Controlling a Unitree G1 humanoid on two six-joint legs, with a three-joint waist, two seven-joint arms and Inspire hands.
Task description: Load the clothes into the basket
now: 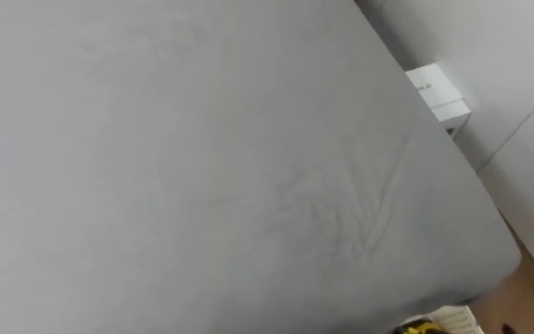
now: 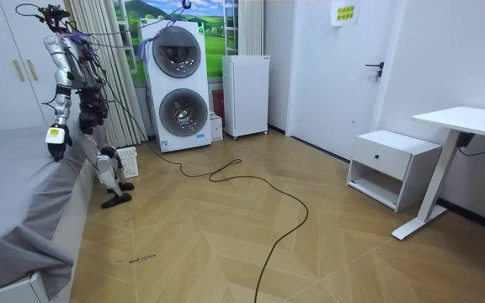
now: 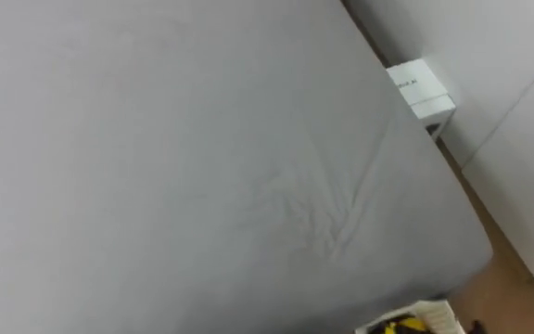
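Bottom edge of the eye views: white lattice basket [image 1: 459,320] on wood floor, a yellow item [image 1: 418,327] inside, too little showing to name. Beyond, smooth grey bedsheet [image 1: 202,167], fanned creases right of centre. Far corner: white box [image 1: 438,93]. Room view adds: robot stands at the bedside, left hand [image 2: 55,145] hanging at the mattress edge, fingers' state cannot be told; stacked washing machines [image 2: 178,84] behind.
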